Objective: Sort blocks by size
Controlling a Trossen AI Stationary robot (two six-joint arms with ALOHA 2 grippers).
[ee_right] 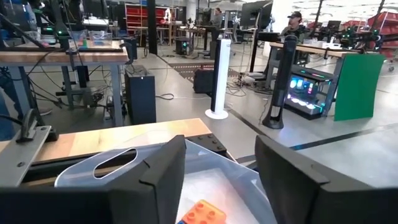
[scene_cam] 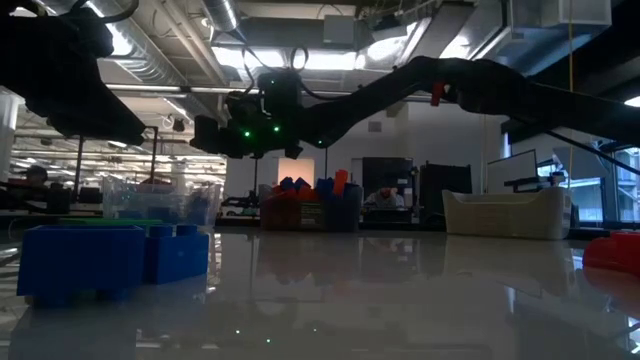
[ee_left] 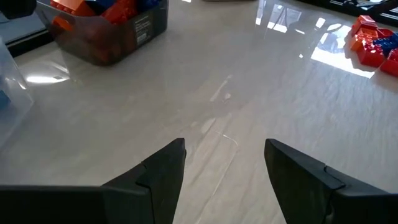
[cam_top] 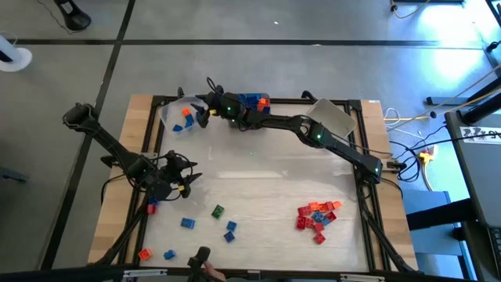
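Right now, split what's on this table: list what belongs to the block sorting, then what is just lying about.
Job:
- red block pile
- scattered blue blocks
- green block
- clear bin with an orange block and blue blocks
- dark bin of mixed blocks
- right gripper over the clear bin

Lying about:
- grey bin
- cables beside the table

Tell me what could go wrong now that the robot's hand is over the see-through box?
The right gripper hangs open over the clear bin, with an orange block just below its fingers. If it sits too close to the rim, a dropped block could bounce out onto the table. The bin looks light, so the arm might nudge it when pulling back. The left gripper waits open near the loose blue blocks; a careless sweep could scatter them.
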